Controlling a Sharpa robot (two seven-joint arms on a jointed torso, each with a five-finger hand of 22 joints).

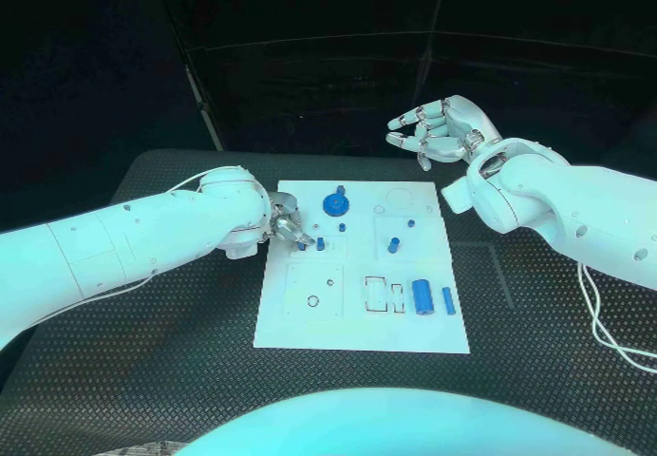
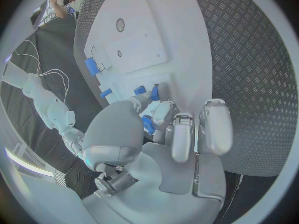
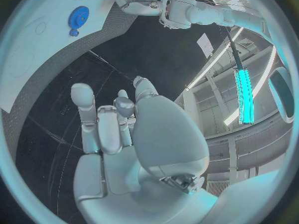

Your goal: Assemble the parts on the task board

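Left hand (image 1: 281, 220) pinching a small blue peg (image 1: 303, 245) at the white board (image 1: 359, 328), right hand (image 1: 436, 130) raised, holding nothing; the peg appears light, rigid, slippery, best pinched at its sides.

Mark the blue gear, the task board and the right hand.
blue gear (image 1: 335, 203), head view, on its round face.
task board (image 1: 359, 328), head view, on a bare near part of the plate.
right hand (image 1: 436, 132), head view, on the palm, raised beyond the board.

left robot hand (image 1: 284, 220) lowered, right robot hand (image 1: 441, 129) raised, curled
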